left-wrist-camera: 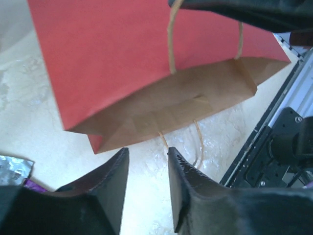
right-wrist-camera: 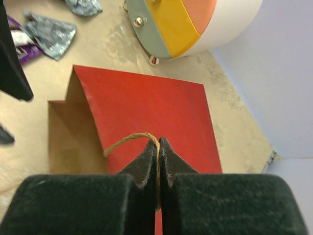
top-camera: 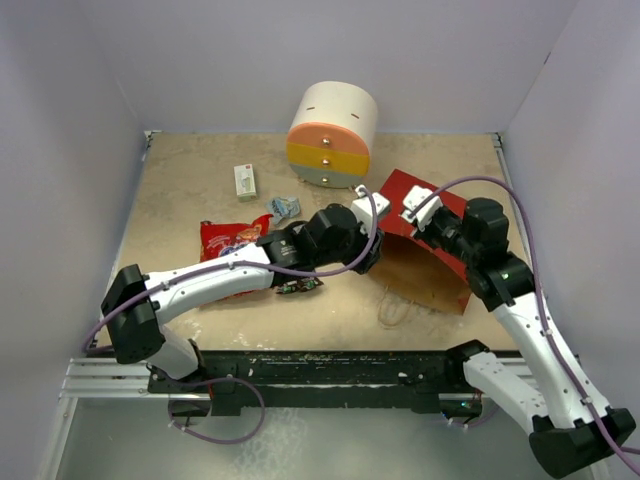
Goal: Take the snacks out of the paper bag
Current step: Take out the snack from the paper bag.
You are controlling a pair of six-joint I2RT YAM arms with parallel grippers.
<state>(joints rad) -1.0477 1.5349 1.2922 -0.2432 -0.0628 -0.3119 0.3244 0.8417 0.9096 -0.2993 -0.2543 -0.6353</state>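
Lying on its side right of centre on the mottled beige table [top-camera: 180, 200], the paper bag [top-camera: 402, 192] is smooth red outside and creased brown kraft inside. Its long axis runs from the round white-orange-yellow drawer unit [top-camera: 330, 135] toward the near edge, with the open mouth facing the arm bases. Through the mouth, the left wrist view shows folded kraft panels; what lies deeper in cannot be told. The right gripper [right-wrist-camera: 158, 147] is pinched closed on one thin twisted handle [right-wrist-camera: 129, 138]. The left gripper [left-wrist-camera: 146, 155] hovers before the mouth, jaws apart and holding nothing. Outside the bag, to its left, lie a crinkly red chip bag [top-camera: 222, 240], a crumpled silver wrapper [top-camera: 286, 207] and, beneath the left arm, a dark wrapper [top-camera: 298, 287]. A small white-green box [top-camera: 245, 181] rests farther back.
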